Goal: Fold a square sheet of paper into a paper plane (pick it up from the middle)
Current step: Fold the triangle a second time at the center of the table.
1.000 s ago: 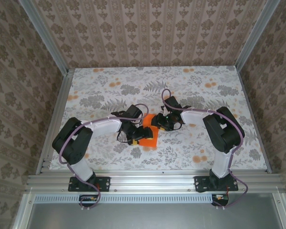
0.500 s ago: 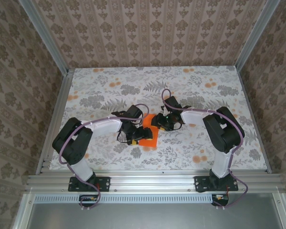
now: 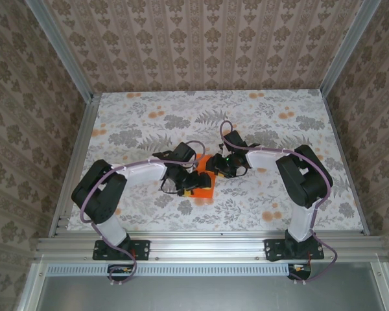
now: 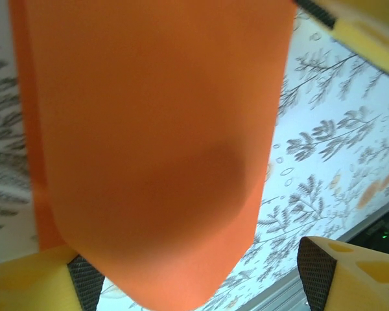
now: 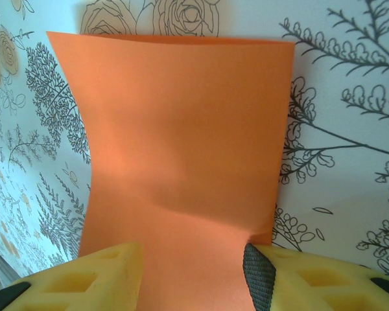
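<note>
A surface (image 3: 279, 123) printed with grey leaves and pale-orange flowers is carrying a bright orange square sheet of paper (image 3: 204, 188), which is lying near the middle, toward the near edge, partly curling upward.

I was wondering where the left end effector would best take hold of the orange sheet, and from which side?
Probably the raised, curled end of the square sheet of paper, coming from the left, opposite the right end effector at its other end. That end bulges up between the open fingers of the left end effector, so pinching across it looks easiest.
</note>
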